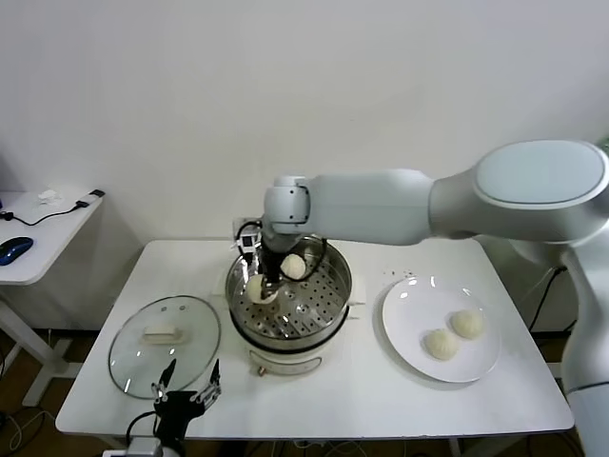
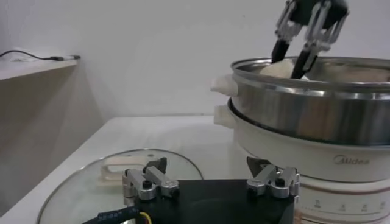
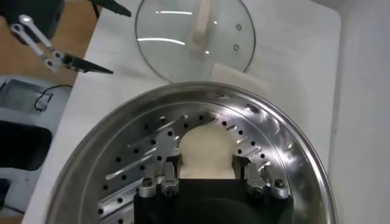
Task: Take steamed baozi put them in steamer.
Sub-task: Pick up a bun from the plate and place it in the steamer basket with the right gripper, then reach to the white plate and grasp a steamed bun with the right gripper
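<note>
2 baozi lie on the white plate. Right gripper reaches down into the steamer, fingers clamped on a third baozi beside another. Left gripper idles spread apart near the glass lid on the white table.

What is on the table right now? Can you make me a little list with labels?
Pot: round shiny steel steamer, mid-table
Buns in pot: two cream-white baozi, one loose, one between the right tool's fingers
Buns waiting: two on the flat white plate
Lid: round glass lid, beside the pot
Left tool: open, at table's front edge
</note>
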Controlling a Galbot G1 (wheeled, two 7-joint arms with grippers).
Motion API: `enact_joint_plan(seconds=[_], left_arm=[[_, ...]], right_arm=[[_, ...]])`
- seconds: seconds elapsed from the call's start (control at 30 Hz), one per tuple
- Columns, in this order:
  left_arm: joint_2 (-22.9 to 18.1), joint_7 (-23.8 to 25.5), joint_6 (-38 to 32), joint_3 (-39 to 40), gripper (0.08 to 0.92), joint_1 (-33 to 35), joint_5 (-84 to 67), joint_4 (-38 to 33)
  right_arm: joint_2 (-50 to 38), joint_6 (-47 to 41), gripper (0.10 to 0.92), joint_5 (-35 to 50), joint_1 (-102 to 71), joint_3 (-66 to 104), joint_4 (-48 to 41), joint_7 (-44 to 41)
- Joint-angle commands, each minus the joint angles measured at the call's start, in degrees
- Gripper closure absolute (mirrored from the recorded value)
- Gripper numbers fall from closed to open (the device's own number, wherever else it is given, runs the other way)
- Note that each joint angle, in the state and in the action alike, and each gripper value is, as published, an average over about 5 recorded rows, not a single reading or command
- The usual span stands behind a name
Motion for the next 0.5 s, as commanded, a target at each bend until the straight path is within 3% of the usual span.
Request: enact_joint_plan(seconds=[0.03, 0.3, 0.5], left_arm=[[0.0, 0.0, 0.1, 0.1, 0.177, -0.1, 0.0, 0.0], [-0.1, -0.1, 0.1, 0.2, 0.177, -0.3, 0.1, 0.2], [-0.2, -0.1, 0.0, 0.4, 0.177, 0.0, 0.3, -0.2]], right_arm=[[2.8, 0.2, 0.427, -1.9, -4.1, 0.6, -4.4, 0.5], [-0.5, 4.2, 0.230, -3.1, -1.5, 1.8, -1.9, -2.7], [-9.3, 11.3, 0.203, -3.8, 8.8, -0.4, 4.4, -11.1]])
